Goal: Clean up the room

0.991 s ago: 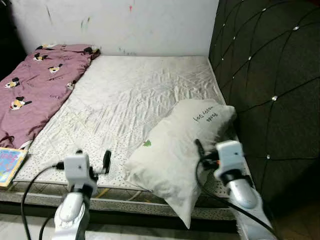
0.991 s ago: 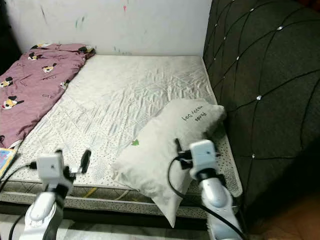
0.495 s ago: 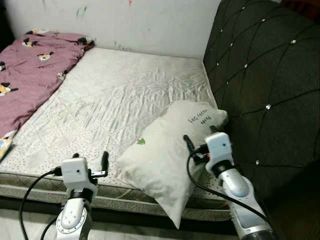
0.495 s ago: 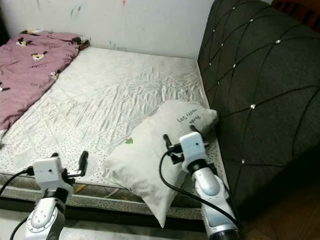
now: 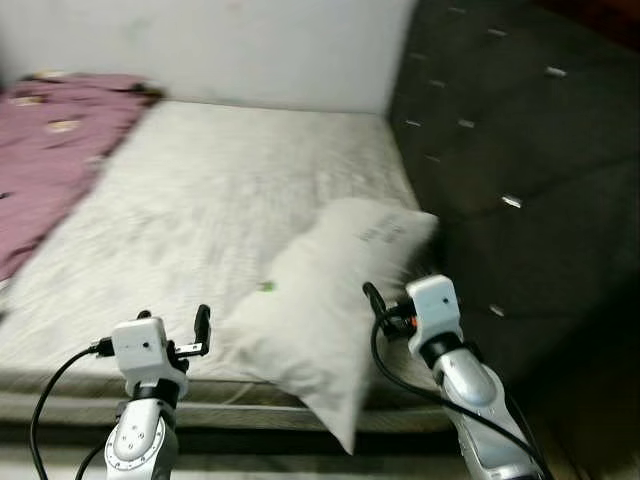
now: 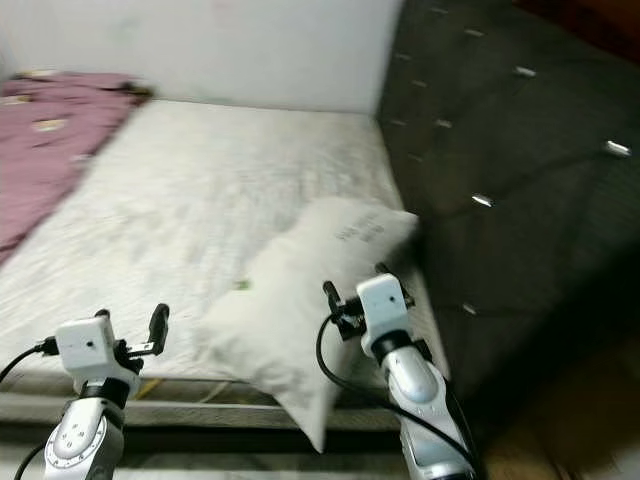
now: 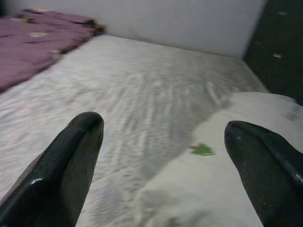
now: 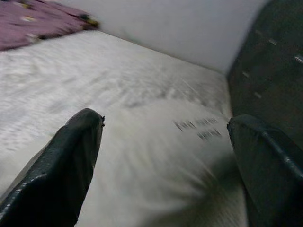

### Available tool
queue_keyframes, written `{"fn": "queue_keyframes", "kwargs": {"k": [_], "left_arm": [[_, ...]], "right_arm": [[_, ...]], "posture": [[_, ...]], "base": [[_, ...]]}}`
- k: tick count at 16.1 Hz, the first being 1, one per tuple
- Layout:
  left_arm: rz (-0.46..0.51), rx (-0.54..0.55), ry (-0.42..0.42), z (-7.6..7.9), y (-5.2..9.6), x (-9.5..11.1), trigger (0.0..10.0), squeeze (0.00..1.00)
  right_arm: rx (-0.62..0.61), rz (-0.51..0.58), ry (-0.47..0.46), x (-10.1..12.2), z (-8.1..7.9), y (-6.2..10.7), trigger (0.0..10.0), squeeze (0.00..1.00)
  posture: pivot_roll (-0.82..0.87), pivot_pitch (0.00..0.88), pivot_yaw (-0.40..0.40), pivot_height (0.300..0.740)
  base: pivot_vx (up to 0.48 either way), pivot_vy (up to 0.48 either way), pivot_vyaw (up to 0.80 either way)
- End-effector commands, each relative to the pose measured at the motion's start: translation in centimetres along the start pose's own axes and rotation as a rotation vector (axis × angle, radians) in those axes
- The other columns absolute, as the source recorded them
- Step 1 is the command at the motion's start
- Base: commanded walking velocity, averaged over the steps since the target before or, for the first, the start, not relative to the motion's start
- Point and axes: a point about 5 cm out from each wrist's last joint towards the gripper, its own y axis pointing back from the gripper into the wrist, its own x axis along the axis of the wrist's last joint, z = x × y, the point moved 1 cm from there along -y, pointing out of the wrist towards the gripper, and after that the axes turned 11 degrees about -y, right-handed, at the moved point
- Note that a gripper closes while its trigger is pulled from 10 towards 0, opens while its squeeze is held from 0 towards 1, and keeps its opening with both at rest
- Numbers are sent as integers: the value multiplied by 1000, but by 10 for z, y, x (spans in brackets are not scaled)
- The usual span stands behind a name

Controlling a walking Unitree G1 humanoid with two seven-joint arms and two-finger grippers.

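Bed: a mattress (image 5: 220, 190) with a pale, wrinkled sheet is seen filling most of the head views; it is set against a white wall (image 5: 250, 45) at its far side.
Headboard: a dark padded headboard (image 5: 500, 160) with small shiny studs is seen along the robot's right of the mattress.
Pillow: a white pillow (image 5: 320, 290) is laid at the near right corner of the mattress, close to the headboard; its lower corner hangs over the near edge of the bed. Dark lettering is printed near its upper end, too blurred to be read, and a small green mark is seen on its left side.
Blanket: a purple patterned blanket (image 5: 55, 150) is spread on the far left part of the mattress, well apart from the pillow.
Left gripper: the left gripper (image 7: 165, 156) is raised before the near edge of the bed, just left of the pillow; its two black fingers (image 7: 71, 156) are spread wide apart, and nothing is held between them.
Right gripper: the right gripper (image 8: 165, 151) is raised beside the pillow's right side, pointed over it; its fingers (image 8: 71, 151) are likewise spread wide apart, with nothing gripped.
Sharpness: all views are blurred by motion.
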Motion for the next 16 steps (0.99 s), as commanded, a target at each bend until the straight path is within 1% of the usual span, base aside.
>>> {"fn": "queue_keyframes", "kwargs": {"k": [1, 3, 6, 7, 8, 9, 10, 11, 14, 16], "left_arm": [[-8, -35, -1, 6, -2, 0, 10000, 0], [-5, -35, -16, 5, -4, 1, 10000, 0], [-6, -37, -24, 3, -3, 2, 10000, 0], [-3, -12, -36, -1, -2, 3, 10000, 0], [-4, 55, -48, -10, -1, 6, 10000, 0], [-2, 87, -33, -15, 0, 8, 10000, 0], [10, 93, -14, -17, 1, 13, 10000, 0], [12, 84, -11, -16, 1, 14, 10000, 0], [-11, 86, -8, -14, 3, 9, 10000, 0], [-16, 82, -4, -13, 3, 11, 10000, 0]], "right_arm": [[-21, 10, 11, 3, 5, 1, 10000, 0], [-25, 11, 10, 4, 4, 3, 10000, 0], [-26, 26, -7, 6, 2, 5, 10000, 0], [-46, 50, -15, 10, 4, 5, 10000, 0], [-163, 103, -55, 19, 16, 7, 10000, 0], [-217, 98, -94, 19, 21, 8, 10000, 0], [-228, 88, -108, 17, 22, 9, 10000, 0], [-223, 84, -110, 15, 20, 10, 10000, 0], [-212, 83, -112, 15, 17, 12, 10000, 0], [-206, 82, -107, 15, 16, 11, 10000, 0]], "posture": [[73, 0, -37, 740], [72, 0, -35, 740], [71, 0, -27, 740], [74, 0, -24, 740], [78, 0, -12, 740], [76, 0, -4, 740], [77, 0, 4, 740], [77, 0, 4, 740], [73, 0, 7, 740], [75, 0, 3, 740]], "base": [[0, 0, -800], [0, 0, -800], [0, 0, 0], [0, 0, 0], [0, 0, 0], [0, 0, 0], [0, 0, 0], [0, 0, 0], [0, 0, 0], [0, 0, 0]]}}
